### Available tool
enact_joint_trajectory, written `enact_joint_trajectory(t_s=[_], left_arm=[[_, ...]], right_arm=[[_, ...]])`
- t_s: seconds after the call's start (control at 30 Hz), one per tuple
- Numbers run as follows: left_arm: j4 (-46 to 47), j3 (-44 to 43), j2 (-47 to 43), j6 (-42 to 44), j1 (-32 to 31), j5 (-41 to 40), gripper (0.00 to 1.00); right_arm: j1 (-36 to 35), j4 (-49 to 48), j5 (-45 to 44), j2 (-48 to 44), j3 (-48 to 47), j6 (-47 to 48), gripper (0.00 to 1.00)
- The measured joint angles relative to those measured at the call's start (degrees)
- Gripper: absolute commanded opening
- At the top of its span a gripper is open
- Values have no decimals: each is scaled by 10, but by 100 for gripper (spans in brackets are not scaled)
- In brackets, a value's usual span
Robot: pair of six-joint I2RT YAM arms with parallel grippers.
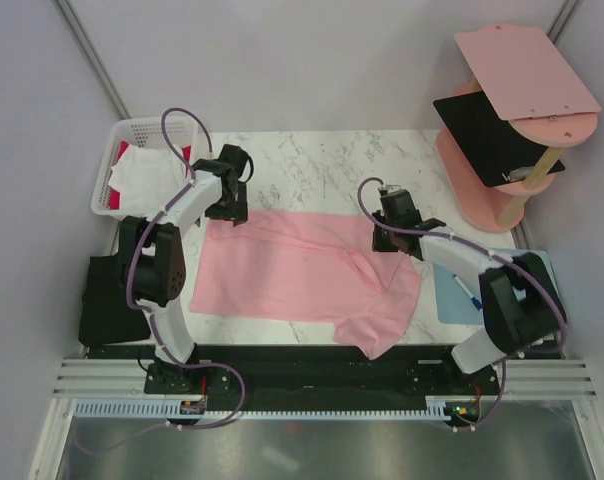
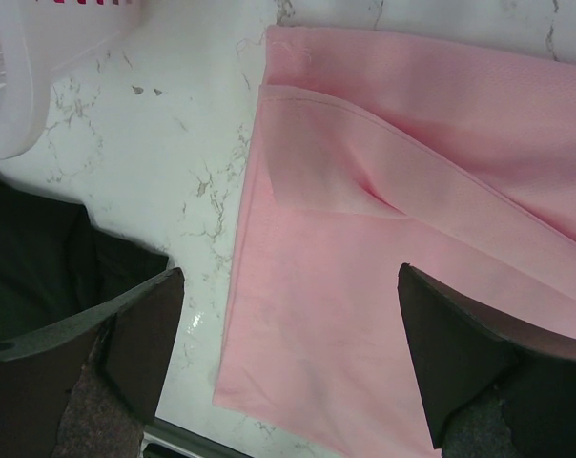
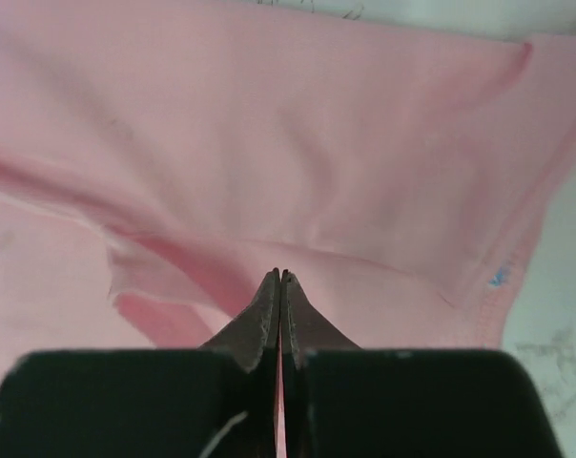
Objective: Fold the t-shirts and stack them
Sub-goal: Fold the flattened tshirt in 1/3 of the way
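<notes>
Right wrist cam: right gripper (image 3: 280, 279) pinches pink t-shirt (image 3: 269, 143) fold at its tips; left wrist cam: left gripper (image 2: 290, 277) spread wide, shirt edge below.

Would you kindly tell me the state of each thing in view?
pink t-shirt: spread out, edge flap folded over.
left pincer: open, above its corner.
right pincer: shut, tips at the cloth.
white t-shirt: crumpled in basket.
black t-shirt: lying loose, far left.
</notes>
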State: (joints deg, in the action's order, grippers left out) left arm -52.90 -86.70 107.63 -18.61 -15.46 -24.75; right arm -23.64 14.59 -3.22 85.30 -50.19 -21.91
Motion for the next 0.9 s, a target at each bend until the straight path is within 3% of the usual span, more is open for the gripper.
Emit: enact_joint_trajectory(t_s=[0.13,0.23,0.5,0.9], left_arm=[[3,5,0,0,0,0,100],[3,9,0,0,0,0,100],[8,13,0,-1,-1,3,100],[13,13,30,-5,-2,11,99]], right_arm=[[-2,-30,17,129,-40,2,0],[-5,-52,42,146,-63,6,0],[-51,-42,101,123,-40,7,0],[-50,7,98,90,-47,11,0]])
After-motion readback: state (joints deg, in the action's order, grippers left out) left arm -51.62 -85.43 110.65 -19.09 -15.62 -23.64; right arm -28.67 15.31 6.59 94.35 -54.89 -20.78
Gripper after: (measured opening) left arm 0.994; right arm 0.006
